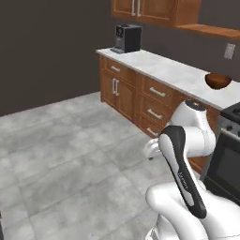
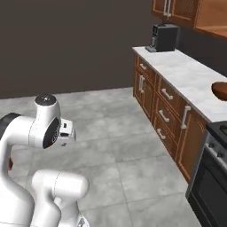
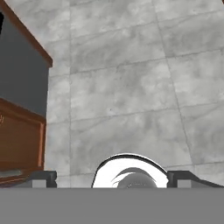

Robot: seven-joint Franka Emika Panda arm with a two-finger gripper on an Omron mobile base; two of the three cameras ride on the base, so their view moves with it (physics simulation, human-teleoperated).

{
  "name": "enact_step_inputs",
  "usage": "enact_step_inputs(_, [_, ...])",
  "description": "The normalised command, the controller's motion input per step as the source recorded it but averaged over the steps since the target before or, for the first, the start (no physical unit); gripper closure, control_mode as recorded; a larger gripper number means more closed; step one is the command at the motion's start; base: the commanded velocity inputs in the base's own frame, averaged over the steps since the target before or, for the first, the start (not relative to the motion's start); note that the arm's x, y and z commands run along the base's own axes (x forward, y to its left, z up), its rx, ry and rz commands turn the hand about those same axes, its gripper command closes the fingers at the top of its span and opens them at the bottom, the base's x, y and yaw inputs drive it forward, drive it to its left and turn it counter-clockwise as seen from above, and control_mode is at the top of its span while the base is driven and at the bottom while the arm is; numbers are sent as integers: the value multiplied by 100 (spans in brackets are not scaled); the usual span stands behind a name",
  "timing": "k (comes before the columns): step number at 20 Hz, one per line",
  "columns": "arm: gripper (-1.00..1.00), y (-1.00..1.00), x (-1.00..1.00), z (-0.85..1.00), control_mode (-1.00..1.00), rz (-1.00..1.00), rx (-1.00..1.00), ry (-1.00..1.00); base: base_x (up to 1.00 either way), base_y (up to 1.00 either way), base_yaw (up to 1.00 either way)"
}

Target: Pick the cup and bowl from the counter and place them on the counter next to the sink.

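Left base view has the white arm folded up close to its own body in the lower right, standing on the grey tiled floor [image 1: 70, 150] a little way out from the cabinets. Behind it runs the counter [image 1: 164, 70], white marble with grey veins over brown wooden drawers and doors with silver bar handles. The bowl [image 1: 218, 80], dark brown and round, sits on that counter near its right-hand end, toward the back and just beside the dark stove [image 1: 229, 145] that adjoins the counter there. At the far left end of the same top stands a black coffee machine [image 1: 126, 38], well apart from the bowl, with wooden wall cabinets [image 1: 150, 10] hanging above.

From the right base view the same bowl [image 2: 220, 90] peeks in at the right edge, still on the marble, and the coffee machine [image 2: 163, 37] stands at the far end. I can't make out the cup or the sink anywhere from here.

Looking along the hand, the gripper [image 3: 111, 179] points down at bare floor tiles, its two dark fingertips [image 3: 43, 178] set far apart at the bottom corners with nothing between them. A brown cabinet edge [image 3: 22, 135] and a dark panel lie off to the left side of that view
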Motion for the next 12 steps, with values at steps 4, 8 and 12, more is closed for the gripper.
enact_step_inputs(4, [-100,0,0,0,100,0,0,0,20,-1,-87])
enact_step_inputs(8, [-100,0,0,0,100,0,0,0,39,0,-80])
enact_step_inputs(12, [-100,0,0,0,100,0,0,0,65,8,-66])
